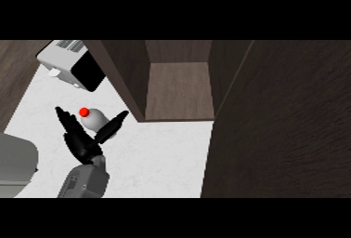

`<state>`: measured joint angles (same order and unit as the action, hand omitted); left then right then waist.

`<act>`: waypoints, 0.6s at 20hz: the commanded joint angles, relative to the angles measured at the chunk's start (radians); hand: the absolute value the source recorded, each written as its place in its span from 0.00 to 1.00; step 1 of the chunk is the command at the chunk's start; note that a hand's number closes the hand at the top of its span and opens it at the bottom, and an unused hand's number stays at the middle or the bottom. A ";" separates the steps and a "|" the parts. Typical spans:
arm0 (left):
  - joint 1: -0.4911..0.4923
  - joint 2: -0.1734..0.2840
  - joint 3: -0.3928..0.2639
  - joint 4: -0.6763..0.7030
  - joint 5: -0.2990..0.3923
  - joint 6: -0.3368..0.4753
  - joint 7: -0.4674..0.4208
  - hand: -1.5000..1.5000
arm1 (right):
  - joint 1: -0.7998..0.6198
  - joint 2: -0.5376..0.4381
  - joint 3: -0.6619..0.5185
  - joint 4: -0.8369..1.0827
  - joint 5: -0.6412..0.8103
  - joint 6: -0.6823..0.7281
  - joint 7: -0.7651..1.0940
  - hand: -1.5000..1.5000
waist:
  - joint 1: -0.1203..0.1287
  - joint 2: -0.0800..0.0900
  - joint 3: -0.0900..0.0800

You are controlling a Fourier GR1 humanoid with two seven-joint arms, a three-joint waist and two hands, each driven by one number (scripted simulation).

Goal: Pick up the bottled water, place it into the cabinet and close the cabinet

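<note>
The bottled water, pale with a red cap, stands on the white counter left of the cabinet. My left hand reaches up from the lower left. Its straight fingers lie along the bottle's left side and the thumb along its right, so the bottle sits in the fork between them. The hand is open. The cabinet stands open, showing a bare brown shelf. Its dark door swings out and fills the right side. My right hand does not show.
A white appliance with a black face sits at the back left. A pale grey rounded shape shows at the lower left edge. The cabinet's left side wall stands just right of the bottle.
</note>
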<state>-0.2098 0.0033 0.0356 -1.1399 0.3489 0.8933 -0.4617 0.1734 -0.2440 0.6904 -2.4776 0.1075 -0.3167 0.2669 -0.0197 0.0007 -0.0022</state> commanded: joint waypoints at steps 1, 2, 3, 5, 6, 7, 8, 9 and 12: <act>-0.023 -0.003 0.038 0.083 0.075 -0.030 -0.115 0.00 | 0.047 -0.049 -0.002 -0.154 0.082 -0.003 0.051 0.00 | 0.004 -0.002 0.001; -0.014 -0.003 0.038 0.123 0.105 -0.053 -0.162 0.00 | 0.002 -0.031 0.037 -0.145 0.113 -0.006 0.106 0.00 | 0.006 -0.001 0.000; -0.054 -0.003 0.078 0.157 0.080 -0.051 -0.153 0.00 | -0.016 0.015 0.103 -0.097 0.182 -0.046 0.085 0.00 | 0.005 -0.002 0.000; -0.031 -0.003 0.034 0.188 0.165 -0.051 -0.200 0.00 | -0.013 -0.062 -0.027 -0.122 0.058 0.012 0.079 0.00 | 0.007 0.000 0.001; -0.029 -0.003 0.008 0.222 0.228 -0.044 -0.264 0.00 | -0.046 -0.033 0.004 -0.144 0.109 -0.019 0.129 0.00 | 0.001 0.000 -0.001; -0.005 -0.003 -0.022 0.212 0.266 -0.042 -0.329 0.00 | -0.039 -0.035 -0.006 -0.127 0.086 -0.015 0.107 0.00 | 0.004 -0.001 0.000; -0.044 -0.003 0.001 0.238 0.245 -0.060 -0.302 0.00 | -0.054 -0.028 -0.045 -0.093 0.071 -0.013 0.098 0.00 | 0.009 0.000 0.001; -0.101 -0.003 0.086 0.310 0.231 -0.087 -0.313 0.00 | -0.092 0.002 -0.015 -0.081 0.100 -0.029 0.125 0.00 | 0.007 0.001 0.000; -0.110 -0.003 0.080 0.361 0.289 -0.107 -0.383 0.00 | -0.020 -0.032 0.028 -0.093 0.099 -0.029 0.060 0.00 | 0.004 -0.001 0.001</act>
<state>-0.2681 0.0011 0.0939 -0.8682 0.5842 0.7943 -0.7614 0.1256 -0.2580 0.7006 -2.4814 0.1158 -0.3502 0.3107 -0.0157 -0.0002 -0.0017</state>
